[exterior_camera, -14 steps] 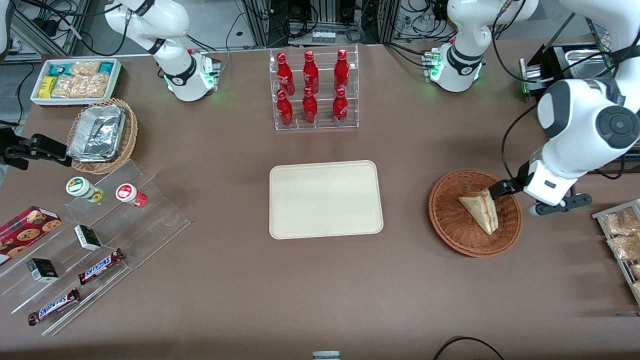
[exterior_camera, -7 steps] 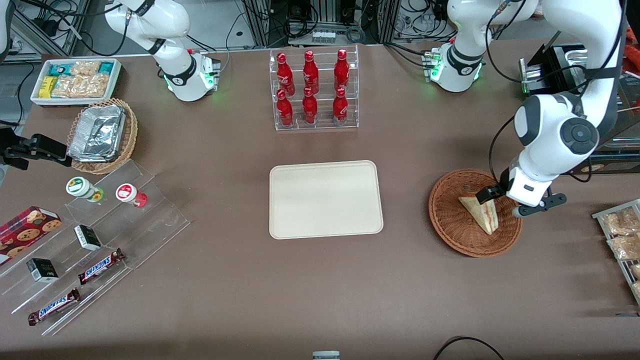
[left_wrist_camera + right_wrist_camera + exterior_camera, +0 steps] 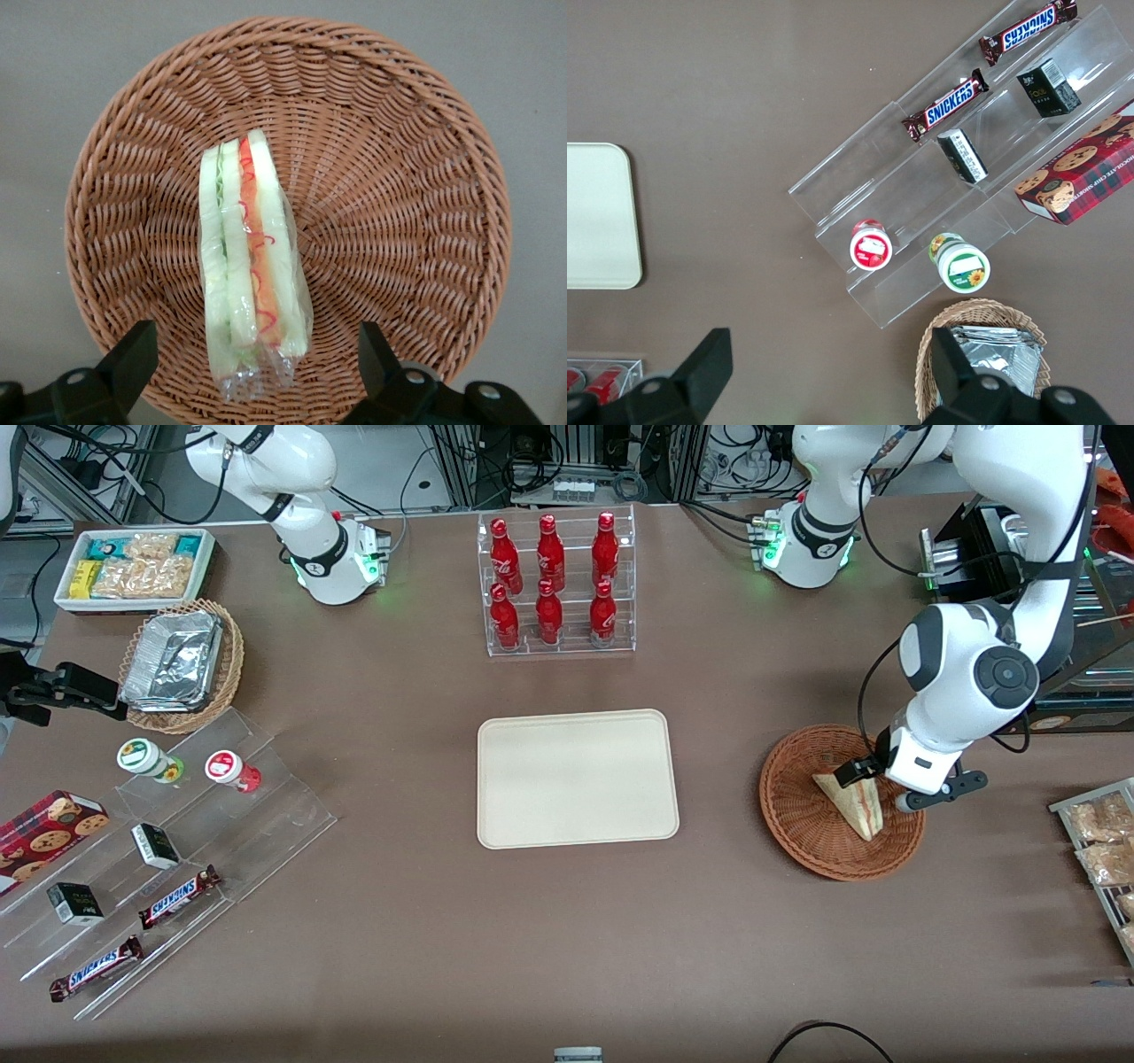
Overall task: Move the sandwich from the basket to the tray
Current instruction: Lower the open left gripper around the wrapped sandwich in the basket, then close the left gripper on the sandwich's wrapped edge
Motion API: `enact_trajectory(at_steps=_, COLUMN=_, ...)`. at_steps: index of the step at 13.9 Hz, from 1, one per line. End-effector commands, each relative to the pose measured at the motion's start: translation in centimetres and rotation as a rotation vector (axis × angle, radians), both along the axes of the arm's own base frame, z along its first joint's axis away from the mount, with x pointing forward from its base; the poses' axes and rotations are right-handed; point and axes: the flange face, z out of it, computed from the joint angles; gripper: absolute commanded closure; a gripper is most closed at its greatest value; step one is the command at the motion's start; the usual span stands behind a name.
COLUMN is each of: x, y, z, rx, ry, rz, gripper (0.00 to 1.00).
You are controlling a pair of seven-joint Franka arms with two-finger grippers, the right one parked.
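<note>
1. Nearest the front camera of the task's things, the sandwich [image 3: 852, 806] lies in the basket [image 3: 802, 815], a pale wedge with its narrow tip toward that camera; the wrist view shows its cut edge [image 3: 252, 266] facing up, clear wrap around the red, orange and green layers.
2. The basket [image 3: 416, 177] sits on the brown table toward the working arm's end, well apart from the tray [image 3: 576, 778], which lies flat mid-table with nothing on it.
3. The gripper [image 3: 873, 775] hangs low over the wide end of the sandwich, a little farther from the front camera than the wedge's tip. Its fingers [image 3: 133, 354] are spread wide, one on each side of the sandwich and apart from it.
4. Above it, the left arm's wrist points down into the basket, the forearm rising steeply to a bent elbow joint and on up toward its base at the table's farthest edge.
5. Farthest off stands a clear rack of red bottles [image 3: 554, 584].
</note>
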Motion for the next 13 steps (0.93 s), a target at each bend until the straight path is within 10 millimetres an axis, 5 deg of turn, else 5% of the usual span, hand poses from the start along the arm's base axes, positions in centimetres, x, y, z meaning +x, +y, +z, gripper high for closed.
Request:
enact_trajectory(at_steps=1, x=-0.2, y=-0.3, z=-1.1, rx=0.007, ry=-0.002, rz=0.011, gripper=0.00)
enact_trajectory(at_steps=10, x=0.0, y=-0.1, z=-4.2, rx=0.004, ry=0.006, rz=0.014, gripper=0.01)
enact_trajectory(at_steps=13, x=-0.2, y=0.0, z=-4.5, rx=0.006, ry=0.015, rz=0.014, gripper=0.36)
